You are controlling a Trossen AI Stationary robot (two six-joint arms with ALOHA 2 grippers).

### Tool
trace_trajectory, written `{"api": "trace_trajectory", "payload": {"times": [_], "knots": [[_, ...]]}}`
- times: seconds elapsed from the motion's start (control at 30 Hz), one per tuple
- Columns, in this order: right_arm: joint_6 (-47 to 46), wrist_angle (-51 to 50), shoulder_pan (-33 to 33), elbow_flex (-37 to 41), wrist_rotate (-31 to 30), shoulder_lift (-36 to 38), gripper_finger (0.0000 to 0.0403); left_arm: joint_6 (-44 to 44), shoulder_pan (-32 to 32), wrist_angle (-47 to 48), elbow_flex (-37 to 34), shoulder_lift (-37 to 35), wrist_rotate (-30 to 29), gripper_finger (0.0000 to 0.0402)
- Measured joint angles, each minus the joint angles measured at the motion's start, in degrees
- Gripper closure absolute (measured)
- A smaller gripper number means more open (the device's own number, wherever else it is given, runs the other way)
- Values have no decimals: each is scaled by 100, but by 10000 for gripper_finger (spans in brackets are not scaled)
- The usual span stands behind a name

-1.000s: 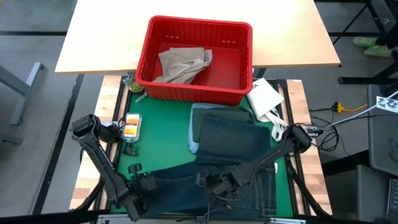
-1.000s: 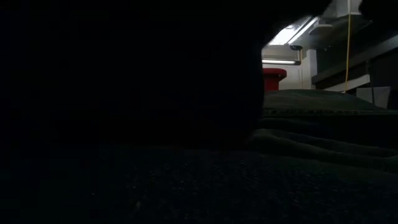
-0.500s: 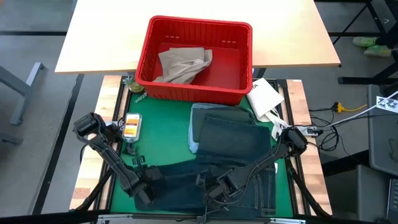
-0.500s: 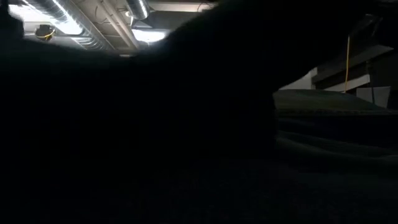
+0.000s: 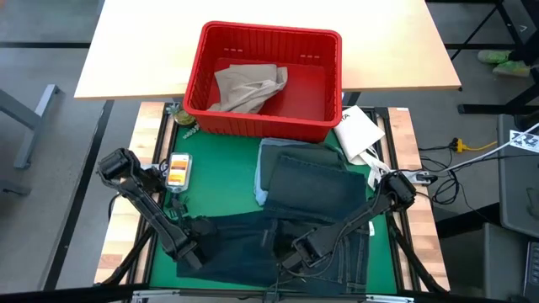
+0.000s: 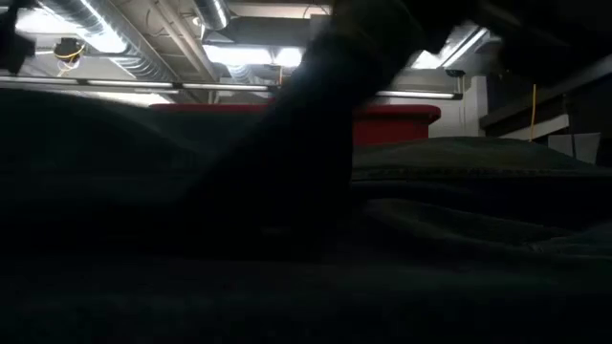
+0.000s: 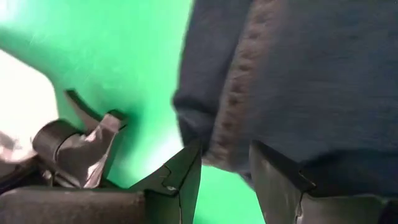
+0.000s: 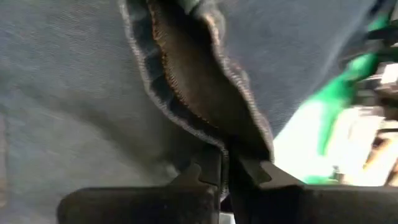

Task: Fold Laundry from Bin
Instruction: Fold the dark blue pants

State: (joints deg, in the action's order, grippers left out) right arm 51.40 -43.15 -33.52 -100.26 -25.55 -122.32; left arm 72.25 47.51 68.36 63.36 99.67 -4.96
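While the right gripper [image 8: 227, 171] pinches a seam of the jeans [image 5: 278, 248] spread at the table's near edge, the left gripper [image 7: 225, 171], part-open around their hem, could let it slip, skewing the fold.

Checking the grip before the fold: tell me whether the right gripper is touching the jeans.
Touching. In the right wrist view the right gripper is shut on a folded, stitched edge of the jeans.

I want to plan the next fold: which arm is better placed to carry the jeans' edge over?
Right, probably: the right gripper is shut on the jeans hem; the left gripper only straddles an edge.
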Motion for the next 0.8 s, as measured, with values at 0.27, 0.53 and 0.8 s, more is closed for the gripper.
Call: {"api": "trace_trajectory", "payload": {"times": [0.27, 0.53, 0.8], "knots": [[437, -5, 17, -254, -84, 2, 391, -87, -13, -41, 111, -790, -480, 271], [398, -42, 9, -129, 974, 2, 391, -684, -57, -253, 58, -803, -474, 271], [258, -36, 15, -129, 989, 2, 391, -1344, -463, -822, -629, -803, 182, 271]]}}
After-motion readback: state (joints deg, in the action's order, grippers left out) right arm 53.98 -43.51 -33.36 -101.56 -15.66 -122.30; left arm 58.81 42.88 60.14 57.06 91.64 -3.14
